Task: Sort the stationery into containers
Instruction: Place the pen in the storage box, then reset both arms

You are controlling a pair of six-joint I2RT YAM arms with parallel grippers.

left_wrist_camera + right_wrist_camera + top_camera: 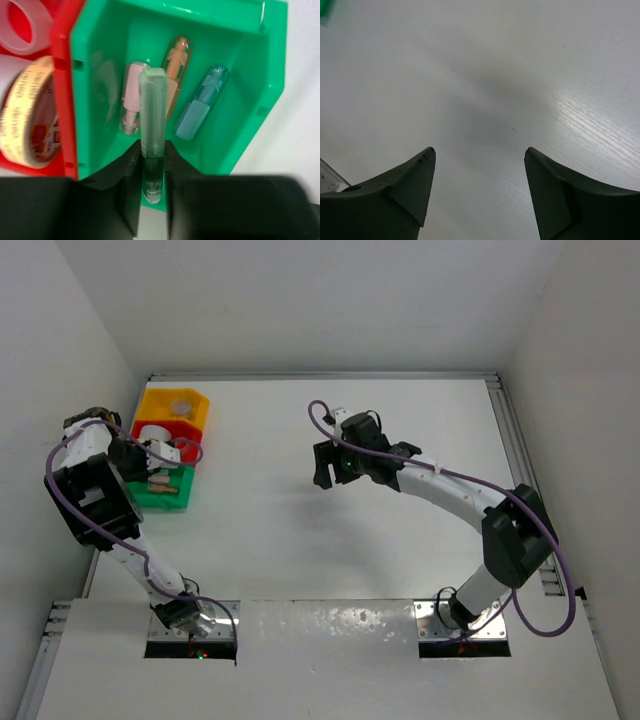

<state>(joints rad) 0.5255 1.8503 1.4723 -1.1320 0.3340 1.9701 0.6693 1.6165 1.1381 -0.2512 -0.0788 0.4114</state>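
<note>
My left gripper (151, 150) is shut on a clear greenish capsule-shaped piece (152, 110) and holds it over the green bin (240, 60). A pink capsule (131, 97), an orange capsule (176, 67) and a blue capsule (202, 102) lie in that bin. The red bin (62, 100) beside it holds a beige tape ring (20, 120) and a clear tape ring (25, 25). In the top view the left gripper (165, 453) hangs over the joined bins: yellow-orange (200, 415), red (190, 440) and green (165, 502). My right gripper (479, 152) is open and empty over bare table.
The bins stand at the table's far left, close to the left wall. A small round pot (182, 405) lies in the yellow-orange bin. The right gripper (325, 465) hovers near the table's middle. A rail (520, 460) runs along the right edge.
</note>
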